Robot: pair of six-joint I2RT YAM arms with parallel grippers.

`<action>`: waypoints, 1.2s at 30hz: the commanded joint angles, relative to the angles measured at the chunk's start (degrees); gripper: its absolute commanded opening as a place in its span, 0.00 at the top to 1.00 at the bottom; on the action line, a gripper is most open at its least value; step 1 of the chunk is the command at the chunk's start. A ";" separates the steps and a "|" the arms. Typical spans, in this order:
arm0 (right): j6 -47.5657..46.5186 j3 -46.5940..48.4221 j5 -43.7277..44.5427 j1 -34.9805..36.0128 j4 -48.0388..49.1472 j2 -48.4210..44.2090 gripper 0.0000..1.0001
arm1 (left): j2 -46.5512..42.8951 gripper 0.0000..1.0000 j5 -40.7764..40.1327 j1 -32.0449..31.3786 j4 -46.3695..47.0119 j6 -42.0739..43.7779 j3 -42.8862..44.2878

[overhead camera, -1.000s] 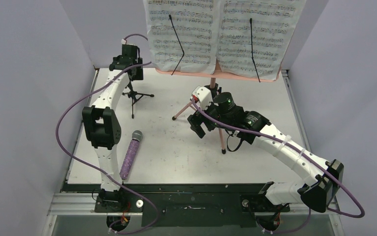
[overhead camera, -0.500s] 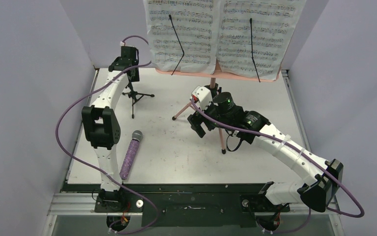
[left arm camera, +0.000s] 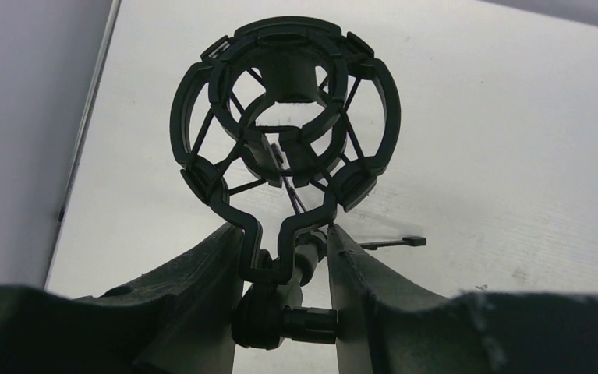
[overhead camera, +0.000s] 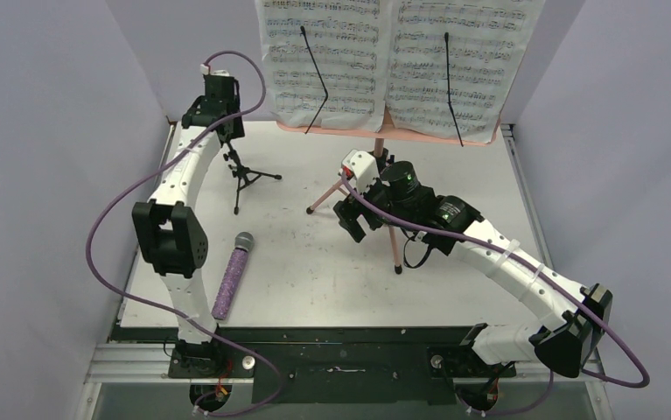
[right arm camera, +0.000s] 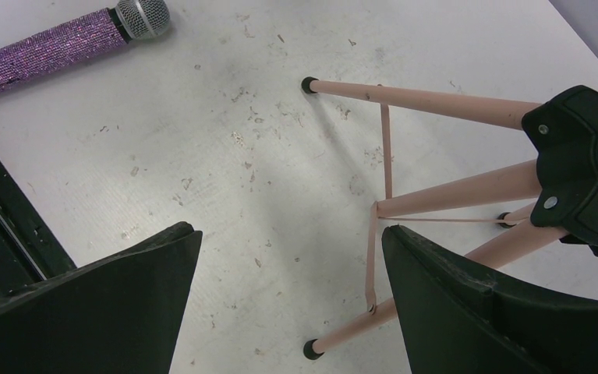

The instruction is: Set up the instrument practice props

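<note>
The small black tripod mic stand stands at the back left. My left gripper is shut on its neck just under the ring mount, with the fingers pressed on either side of the joint. The purple glitter microphone with its grey mesh head lies on the table near the left arm and shows again in the right wrist view. The pink music stand holds white sheet-music pages at the back. My right gripper hangs open beside the stand's pink legs, holding nothing.
Grey walls close in the table on the left, back and right. A black strip runs along the near edge by the arm bases. Purple cables loop off both arms.
My left gripper has closed on the mic stand's neck and drawn up, tilting the stand's legs slightly rightward. The right arm has not moved.
</note>
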 commanded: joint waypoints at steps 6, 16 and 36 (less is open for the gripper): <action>-0.58 4.44 1.24 -0.39 0.90 -2.25 0.10 | -13.16 1.00 -1.55 0.19 2.44 -1.59 -0.74; 0.26 5.92 -0.27 -0.41 2.48 -2.70 0.10 | -26.48 1.00 -5.24 0.04 7.16 0.24 -6.14; -0.61 11.30 -1.70 -0.41 5.04 0.81 0.10 | -49.09 1.00 2.14 -3.24 8.32 1.78 -18.90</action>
